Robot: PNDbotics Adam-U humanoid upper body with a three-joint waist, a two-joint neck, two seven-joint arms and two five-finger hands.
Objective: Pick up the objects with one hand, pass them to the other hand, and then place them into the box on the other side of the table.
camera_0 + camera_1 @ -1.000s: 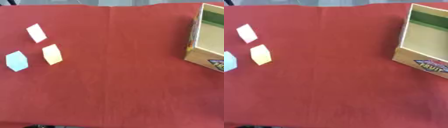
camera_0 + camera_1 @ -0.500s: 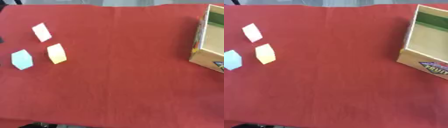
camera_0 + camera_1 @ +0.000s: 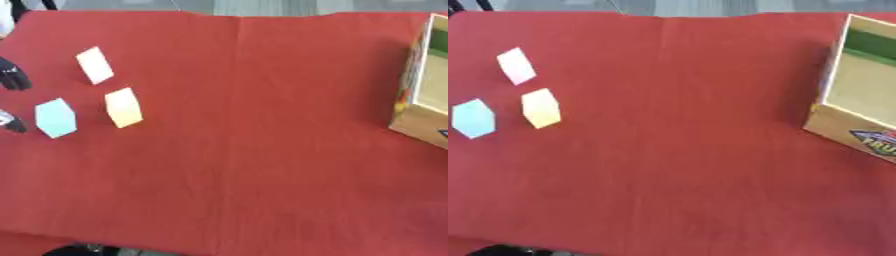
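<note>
robot hand (image 3: 12,80) newly beside blue block (image 3: 56,117)

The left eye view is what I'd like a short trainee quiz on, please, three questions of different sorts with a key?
1. True or false: the box already holds a block.
2. Which block lies nearest the left hand? A white block, B blue block, C yellow block.
3. Fill in: the three blocks lie on the robot's ____ side of the red cloth.

Key: 1 false, what shows of its inside is bare; 2 B; 3 left.
</note>
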